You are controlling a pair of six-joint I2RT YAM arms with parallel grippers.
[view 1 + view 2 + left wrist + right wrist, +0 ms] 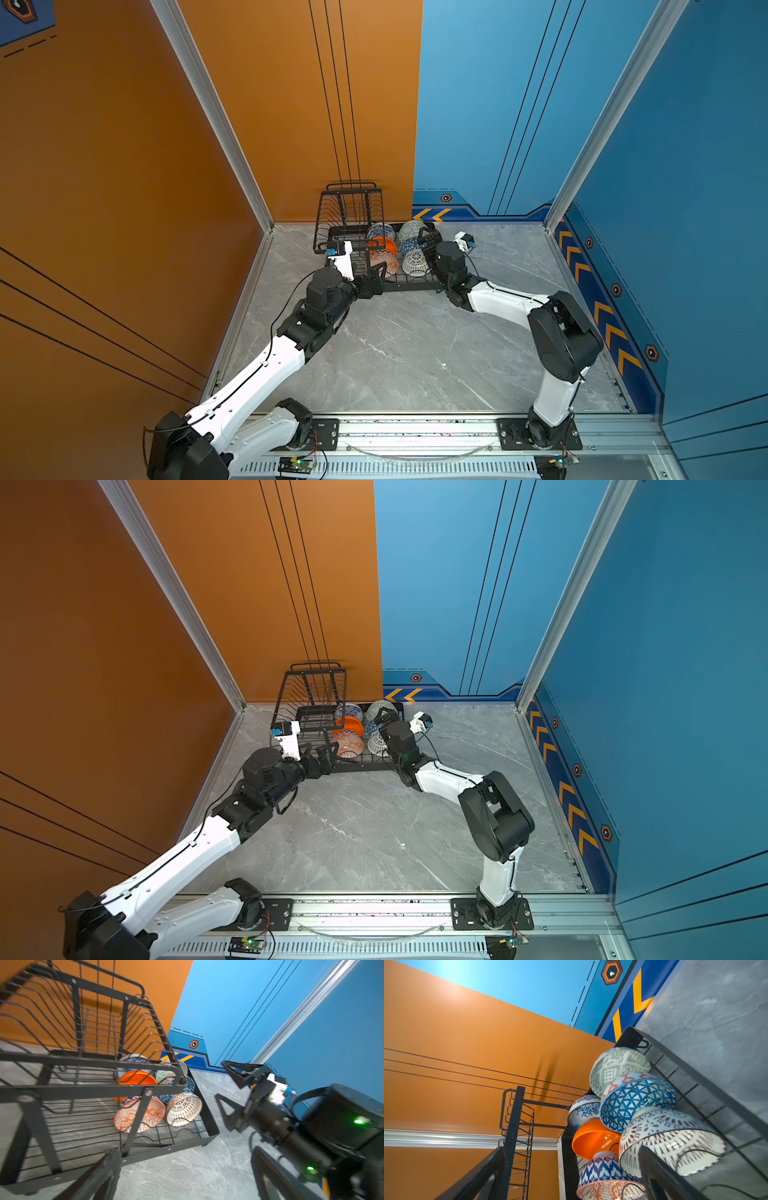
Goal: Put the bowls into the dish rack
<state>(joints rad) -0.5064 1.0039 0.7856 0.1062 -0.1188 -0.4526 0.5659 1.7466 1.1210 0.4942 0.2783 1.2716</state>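
- Fingers (104, 1174) of the left tool (182, 1165) are blurred and run off the left wrist view's edge.
- Fingers (658, 1172) of the right tool (571, 1176) are cut off likewise in the right wrist view.
- The dish rack (93, 1064) rail hides part of the blue-white floral bowl (135, 1057).
- The orange-white geometric bowl (604, 1190) is cropped by the frame edge.
- In both top views the bowls (384, 262) are small, but their patterns still read.

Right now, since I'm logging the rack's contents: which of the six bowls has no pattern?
The glossy orange bowl, standing between the blue-white floral bowl and the orange-white geometric bowl; it alone is plain; the rest are patterned.
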